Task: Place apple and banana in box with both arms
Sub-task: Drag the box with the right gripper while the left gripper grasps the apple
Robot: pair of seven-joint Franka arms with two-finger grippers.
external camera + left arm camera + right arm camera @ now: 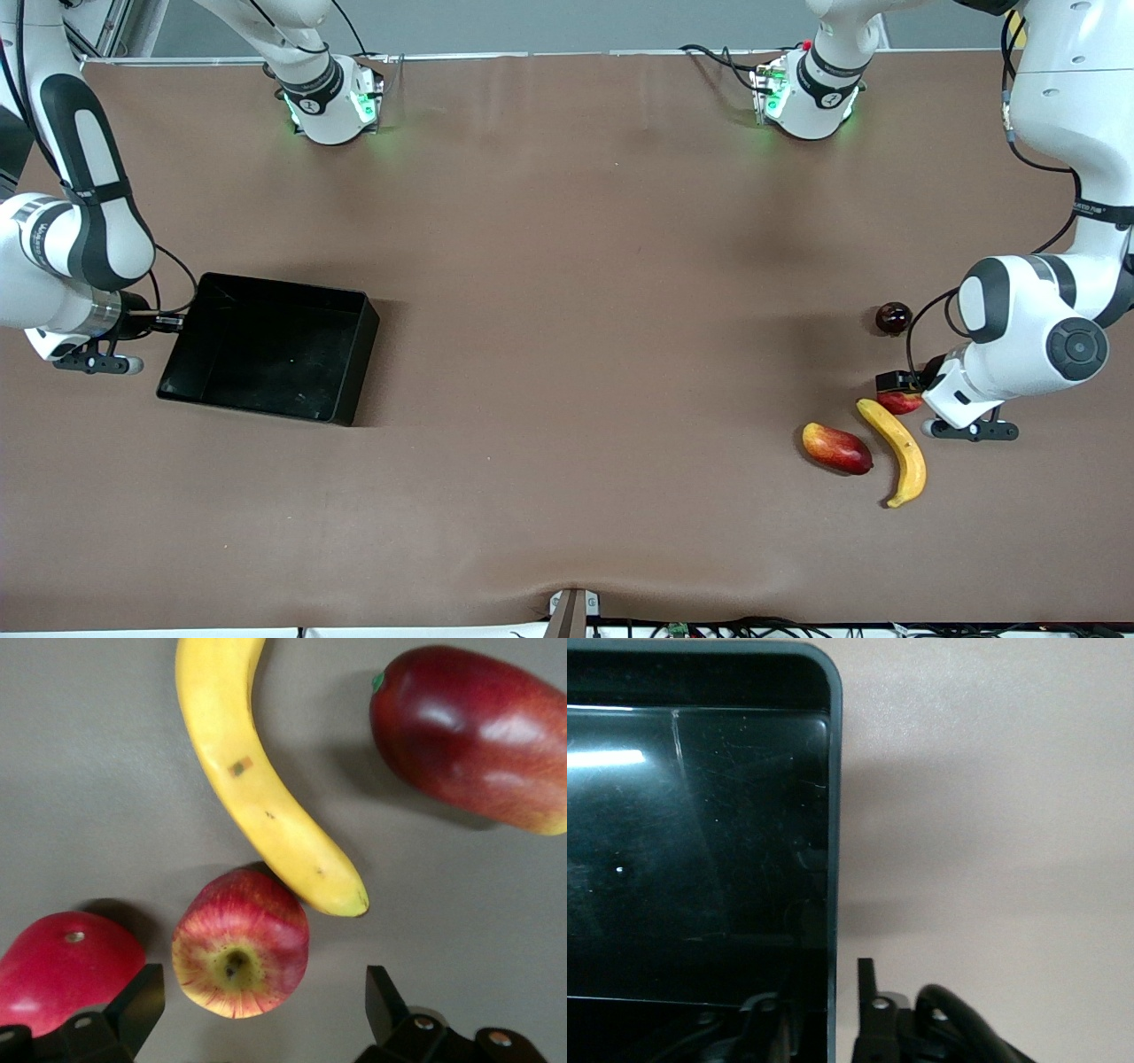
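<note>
The black box (350, 354) lies toward the right arm's end of the table. My right gripper (168, 323) (824, 992) straddles the box's wall (831, 859), one finger inside and one outside, closing on it. At the left arm's end, the apple (901, 404) (241, 955) lies on the table, stem dimple up, touching the tip of the banana (897, 447) (257, 788). Low over the apple hangs my left gripper (904, 390) (261, 1010), open, with one of its fingers (133, 1010) on each side of the fruit, not touching it.
An oblong red-and-yellow mango (835, 447) (478, 735) lies beside the banana. A pinkish-red round fruit (62, 966) sits right beside the apple, close to one left finger. A dark round fruit (893, 317) rests farther from the front camera. A brown cloth covers the table (576, 310).
</note>
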